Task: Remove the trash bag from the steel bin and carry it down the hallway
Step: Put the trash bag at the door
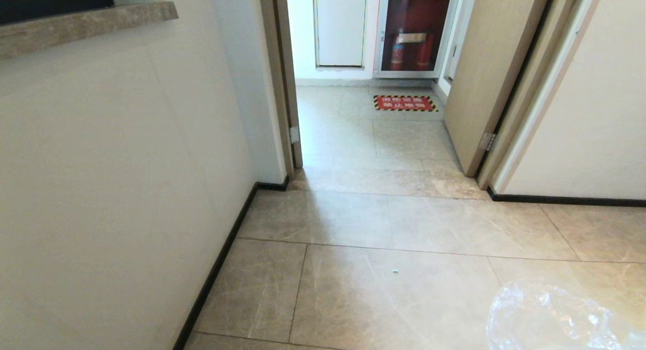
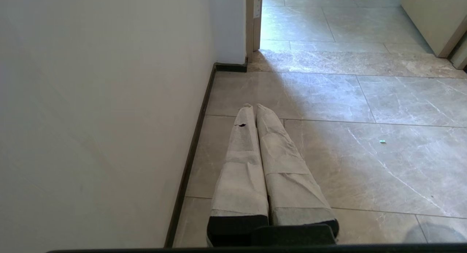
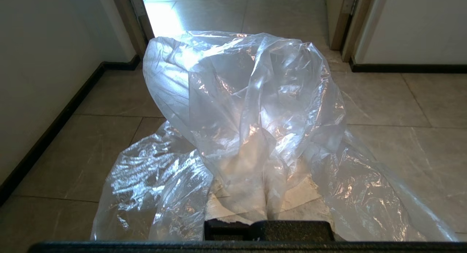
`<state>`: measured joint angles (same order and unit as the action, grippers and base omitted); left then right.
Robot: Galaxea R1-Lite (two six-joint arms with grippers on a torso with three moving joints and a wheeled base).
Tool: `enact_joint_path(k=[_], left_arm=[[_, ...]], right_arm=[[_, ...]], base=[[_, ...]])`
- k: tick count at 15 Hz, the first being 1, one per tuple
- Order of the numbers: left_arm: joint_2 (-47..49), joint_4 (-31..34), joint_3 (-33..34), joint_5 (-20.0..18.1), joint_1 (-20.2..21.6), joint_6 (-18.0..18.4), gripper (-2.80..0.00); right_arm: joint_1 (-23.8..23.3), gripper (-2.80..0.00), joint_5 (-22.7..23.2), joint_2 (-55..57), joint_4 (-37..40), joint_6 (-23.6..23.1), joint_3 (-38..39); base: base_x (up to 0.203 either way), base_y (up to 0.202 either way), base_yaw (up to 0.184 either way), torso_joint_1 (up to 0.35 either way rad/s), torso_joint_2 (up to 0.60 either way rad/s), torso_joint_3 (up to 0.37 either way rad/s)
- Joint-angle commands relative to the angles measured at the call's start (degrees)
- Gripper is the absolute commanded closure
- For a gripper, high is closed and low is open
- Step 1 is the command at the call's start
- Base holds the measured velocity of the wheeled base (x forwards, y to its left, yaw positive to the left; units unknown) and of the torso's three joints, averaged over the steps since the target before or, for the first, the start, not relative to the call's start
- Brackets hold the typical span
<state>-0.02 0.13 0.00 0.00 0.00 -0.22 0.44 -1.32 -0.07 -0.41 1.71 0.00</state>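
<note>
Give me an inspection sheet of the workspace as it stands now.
Surface: glossy beige-grey tiled hallway floor, bare apart from one speck.
Job's things: trash bag, clear and crinkled, bunched over the right gripper; its edge shows low in the head view. Steel bin: nothing seen.
Clutter: small green speck on a tile.
Grippers: left gripper shut and empty, by the left wall; right gripper shut on trash bag.
Cables: nothing seen.
Surroundings: white wall with dark baseboard, open doorway, red floor sign, fire cabinet.
</note>
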Motion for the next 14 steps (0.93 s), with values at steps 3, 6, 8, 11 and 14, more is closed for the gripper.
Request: enact_joint_path(k=[3,6,8,11,14], left_arm=[[0.0,0.0,0.0,0.0,0.0,0.0,0.0],[0.0,0.0,0.0,0.0,0.0,0.0,0.0],[0.0,0.0,0.0,0.0,0.0,0.0,0.0],[0.0,0.0,0.0,0.0,0.0,0.0,0.0],[0.0,0.0,0.0,0.0,0.0,0.0,0.0]], right_arm=[[0.0,0.0,0.0,0.1,0.0,0.0,0.1],[0.0,0.0,0.0,0.1,0.0,-0.3,0.1],[0.0,0.0,0.0,0.1,0.0,-0.1,0.1],[0.0,0.0,0.1,0.1,-0.2,-0.5,0.1],[0.0,0.0,0.0,0.1,-0.1,-0.5,0.1]], base=[[0.0,0.0,0.0,0.0,0.0,0.0],[0.0,0.0,0.0,0.0,0.0,0.0],[0.0,0.0,0.0,0.0,0.0,0.0],[0.0,0.0,0.0,0.0,0.0,0.0],[0.0,0.0,0.0,0.0,0.0,0.0]])
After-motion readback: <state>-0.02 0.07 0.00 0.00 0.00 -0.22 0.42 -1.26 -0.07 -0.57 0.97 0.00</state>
